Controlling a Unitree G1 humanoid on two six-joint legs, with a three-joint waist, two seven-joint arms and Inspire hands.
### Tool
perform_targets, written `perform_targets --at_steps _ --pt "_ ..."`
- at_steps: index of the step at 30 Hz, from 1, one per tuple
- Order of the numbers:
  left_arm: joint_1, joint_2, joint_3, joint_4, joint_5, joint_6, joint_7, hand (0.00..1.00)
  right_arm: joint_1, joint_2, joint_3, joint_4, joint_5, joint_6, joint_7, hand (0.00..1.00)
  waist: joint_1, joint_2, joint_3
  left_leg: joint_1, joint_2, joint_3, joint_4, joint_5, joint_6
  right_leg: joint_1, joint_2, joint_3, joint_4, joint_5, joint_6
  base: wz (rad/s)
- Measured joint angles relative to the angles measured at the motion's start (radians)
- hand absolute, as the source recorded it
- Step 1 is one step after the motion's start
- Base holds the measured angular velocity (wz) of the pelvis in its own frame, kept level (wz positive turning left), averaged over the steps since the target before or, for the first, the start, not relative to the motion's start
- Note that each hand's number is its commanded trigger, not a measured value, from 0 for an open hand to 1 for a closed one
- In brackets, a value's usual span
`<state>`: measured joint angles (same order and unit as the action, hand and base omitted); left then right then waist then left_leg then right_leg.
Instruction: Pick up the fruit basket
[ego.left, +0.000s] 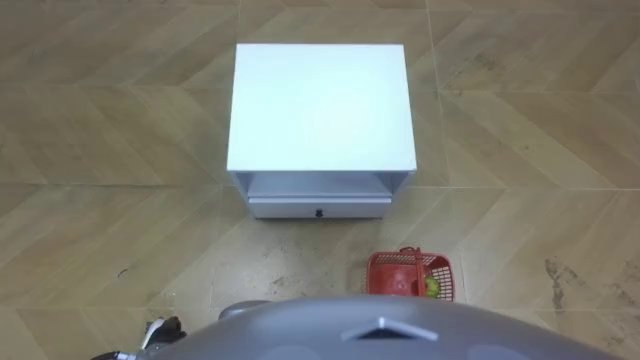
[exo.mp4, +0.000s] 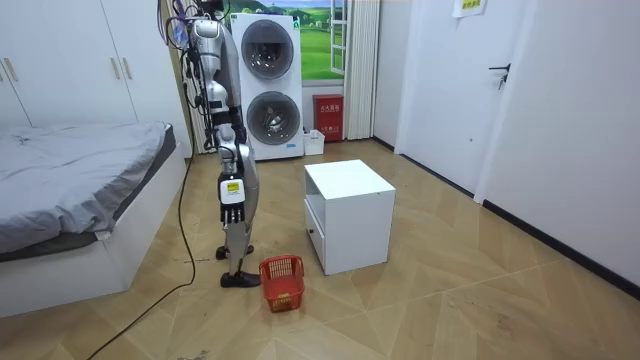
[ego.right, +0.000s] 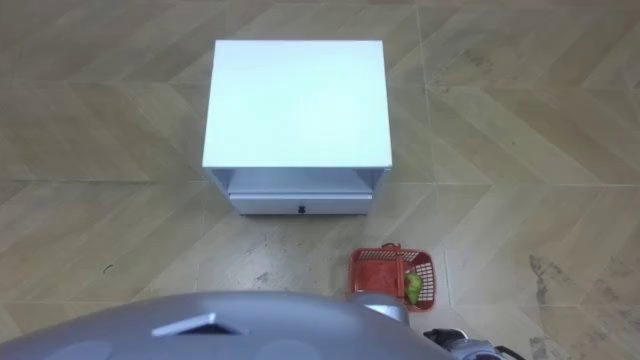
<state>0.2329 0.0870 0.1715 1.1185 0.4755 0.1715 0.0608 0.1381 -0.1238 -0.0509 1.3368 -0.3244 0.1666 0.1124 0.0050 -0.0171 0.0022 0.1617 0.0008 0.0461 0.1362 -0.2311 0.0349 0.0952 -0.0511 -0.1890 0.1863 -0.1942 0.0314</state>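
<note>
Stands upright on the wooden floor, facing a white cabinet, with a bed at the back. Lets the right hand hang beside the thigh, fingers loose and straight, grasping nothing. Shows a sliver of the left hand at the lower left edge of the left eye view; cannot tell whether released or clenched.

Leaves the fruit basket on the floor, well below the right hand and a little ahead of it, apart from both hands. Red, of plastic mesh, upright, with a green fruit lying inside against the wall on the right hand's side. Near the cabinet's front right corner, not touching it.

Ahead of the hands, past the basket: a low drawer with a small dark knob, under an open niche in the cabinet.

Well off on the left hand's side: two stacked washing machines and a red box just beside them, print too small to read. High on the wall far ahead of the hands: a yellow sign, likewise unreadable.
</note>
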Motion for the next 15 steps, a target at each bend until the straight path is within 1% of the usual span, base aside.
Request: perform_targets --at_steps 7,11,15 --pt "0.000 0.000 -0.010 0.000 0.000 0.002 -0.013 0.00 0.000 0.000 0.000 -0.001 0.000 0.002 0.000 0.00 0.000 0.002 0.0003 0.000 0.000 0.002 0.001 0.000 0.000 0.000 0.000 0.000 0.000 0.000 0.000 0.00" --pt "0.000 0.001 -0.031 0.001 -0.003 0.004 -0.014 0.00 0.000 0.000 0.010 0.001 0.001 0.004 0.001 0.00 0.001 0.003 0.0003 0.002 0.000 0.002 0.001 0.000 0.000 0.003 0.000 0.000 0.000 0.000 0.000 0.00" --pt "0.001 0.000 -0.028 0.001 -0.003 0.006 -0.031 0.00 -0.001 -0.002 0.009 0.001 0.003 0.009 0.010 0.00 0.001 0.003 0.0004 0.006 0.000 0.003 0.001 0.000 0.000 0.009 0.000 0.001 0.000 -0.001 0.000 0.00"
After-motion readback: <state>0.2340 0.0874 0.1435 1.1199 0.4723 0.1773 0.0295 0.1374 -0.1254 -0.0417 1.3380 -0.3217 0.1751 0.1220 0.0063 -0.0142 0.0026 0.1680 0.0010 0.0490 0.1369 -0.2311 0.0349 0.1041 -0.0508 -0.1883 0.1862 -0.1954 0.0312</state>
